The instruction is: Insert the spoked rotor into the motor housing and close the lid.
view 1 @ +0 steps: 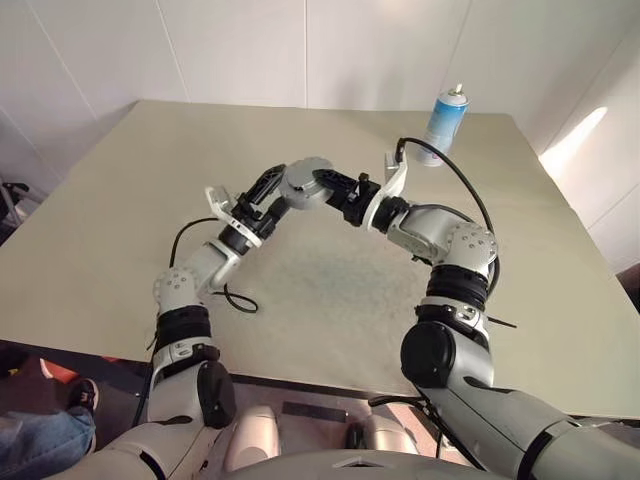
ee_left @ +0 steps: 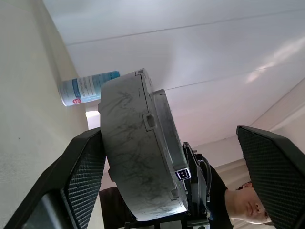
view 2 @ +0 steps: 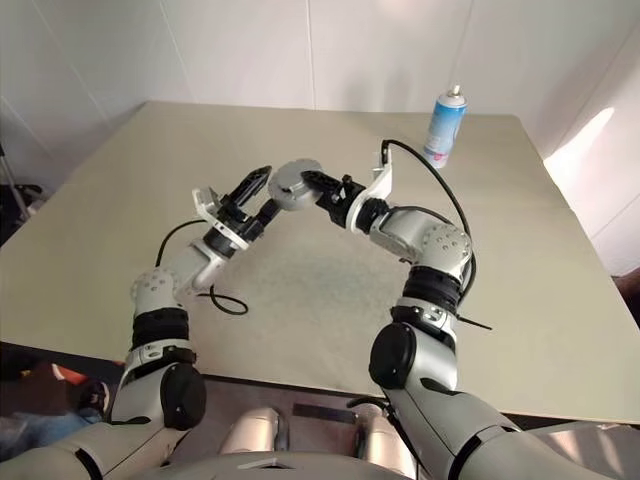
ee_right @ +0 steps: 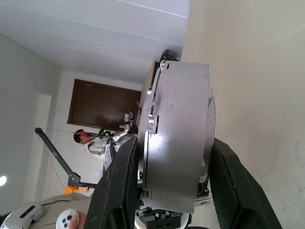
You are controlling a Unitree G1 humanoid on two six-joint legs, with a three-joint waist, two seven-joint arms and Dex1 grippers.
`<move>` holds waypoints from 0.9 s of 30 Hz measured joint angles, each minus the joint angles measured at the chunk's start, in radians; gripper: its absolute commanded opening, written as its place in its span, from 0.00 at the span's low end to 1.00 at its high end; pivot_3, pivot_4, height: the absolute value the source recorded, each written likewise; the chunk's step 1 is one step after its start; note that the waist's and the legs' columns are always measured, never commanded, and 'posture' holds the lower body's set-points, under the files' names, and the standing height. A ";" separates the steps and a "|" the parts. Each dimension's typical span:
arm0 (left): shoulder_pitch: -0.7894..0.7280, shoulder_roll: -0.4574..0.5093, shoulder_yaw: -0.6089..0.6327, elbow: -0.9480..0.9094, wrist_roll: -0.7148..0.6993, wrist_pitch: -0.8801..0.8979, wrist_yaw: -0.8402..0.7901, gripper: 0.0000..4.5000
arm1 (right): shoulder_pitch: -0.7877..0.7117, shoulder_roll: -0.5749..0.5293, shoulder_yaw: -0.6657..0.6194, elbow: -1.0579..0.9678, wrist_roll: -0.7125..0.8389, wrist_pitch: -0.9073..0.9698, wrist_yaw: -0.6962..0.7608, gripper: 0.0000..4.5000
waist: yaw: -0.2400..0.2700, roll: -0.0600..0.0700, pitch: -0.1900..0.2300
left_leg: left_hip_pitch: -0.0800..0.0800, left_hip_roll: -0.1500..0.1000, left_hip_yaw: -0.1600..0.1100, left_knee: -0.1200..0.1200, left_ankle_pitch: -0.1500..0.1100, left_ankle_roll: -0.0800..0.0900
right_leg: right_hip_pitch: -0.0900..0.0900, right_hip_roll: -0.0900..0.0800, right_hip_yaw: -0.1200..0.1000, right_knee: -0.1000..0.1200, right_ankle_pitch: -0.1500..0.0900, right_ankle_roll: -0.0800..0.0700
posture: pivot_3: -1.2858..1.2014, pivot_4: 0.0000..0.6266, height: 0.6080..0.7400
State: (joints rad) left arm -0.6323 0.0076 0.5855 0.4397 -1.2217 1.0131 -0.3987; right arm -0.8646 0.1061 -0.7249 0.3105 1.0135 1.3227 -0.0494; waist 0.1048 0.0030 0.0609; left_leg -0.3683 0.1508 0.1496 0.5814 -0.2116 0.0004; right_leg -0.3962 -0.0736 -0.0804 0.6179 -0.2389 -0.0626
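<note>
So both arms meet up in the middle of the head views, above the table (view 1: pixel 110 230), and the grey round housing (view 1: pixel 308 180) is sitting right between them, lifted off the surface and held roughly level. The right gripper (view 1: pixel 333 187) comes in from the right side of the frame and has its two black fingers clamped on the housing, one on each flat face; you can see that really clearly in the right wrist view, where the housing (ee_right: pixel 178 138) fills the gap between the fingers (ee_right: pixel 121 181) edge-on. The left gripper (view 1: pixel 268 188) reaches in from the left with its fingers spread wide. In the left wrist view one finger (ee_left: pixel 86 176) sits just beside the housing (ee_left: pixel 138 152), can't tell if it's actually touching, and the other finger is well clear on the far side, so it's not gripping anything. The housing looks like a closed-up scuffed grey disc with small tabs around the rim; can't see a rotor or separate lid from these angles. A blue and white spray can (view 1: pixel 444 124) stands upright at the upper right of the table, well away from the arms
</note>
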 measured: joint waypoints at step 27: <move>-0.159 0.007 -0.046 0.286 0.149 -0.079 -0.123 0.63 | 0.049 -0.005 0.091 -0.017 0.045 -0.049 -0.022 0.45 | 0.004 -0.002 0.001 | -0.001 -0.001 -0.001 0.001 0.000 0.000 | 0.000 0.000 0.000 0.000 0.002 0.003 | 0.52 0.00 1.00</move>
State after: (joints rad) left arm -0.7916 0.0150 0.5392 0.7252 -1.0729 0.9337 -0.5214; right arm -0.8153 0.1012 -0.6342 0.2938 1.0580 1.2741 -0.0711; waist 0.1088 0.0012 0.0621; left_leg -0.3689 0.1503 0.1491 0.5819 -0.2116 0.0000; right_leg -0.3963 -0.0737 -0.0802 0.6180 -0.2371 -0.0599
